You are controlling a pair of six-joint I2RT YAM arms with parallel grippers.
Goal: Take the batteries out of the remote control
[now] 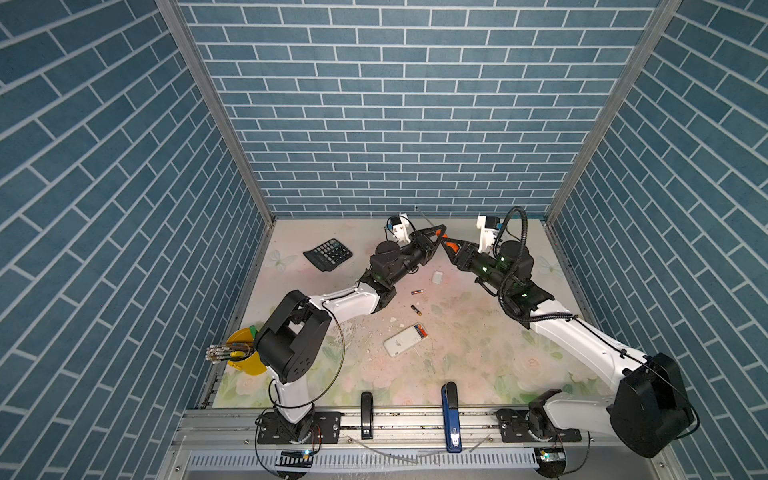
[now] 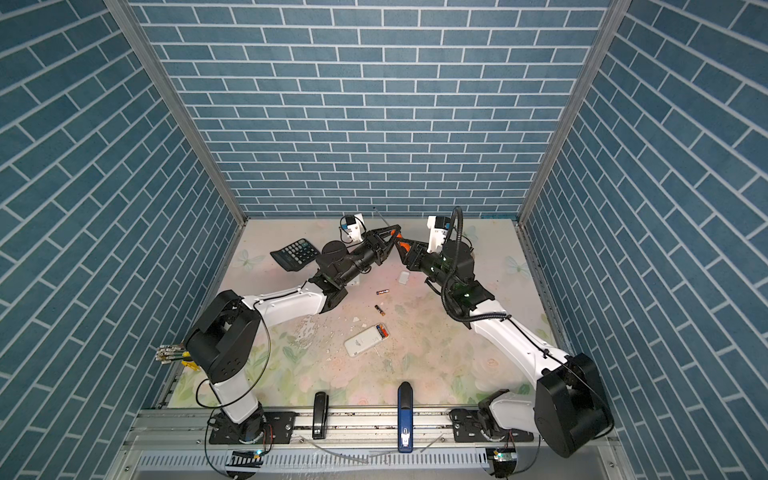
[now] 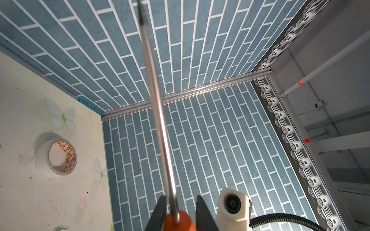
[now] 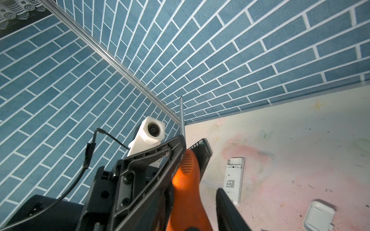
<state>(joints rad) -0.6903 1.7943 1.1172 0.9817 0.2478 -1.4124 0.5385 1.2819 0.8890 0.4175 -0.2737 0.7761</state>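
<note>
Top views show the floral table [image 1: 478,353] with both arms meeting at its back. The left gripper [image 3: 179,206] is clamped on the screwdriver [image 4: 186,180] where the orange handle meets the shaft. The right gripper [image 1: 449,248] stands part open around the handle's other end. A gap seems to show beside one finger [image 4: 226,206], though that view is crowded. The white remote [image 1: 401,343] lies mid-table, back open, with two batteries [image 1: 420,331] inside. Two more lie loose just behind it, one [image 1: 415,308] nearer, one [image 1: 417,292] farther.
</note>
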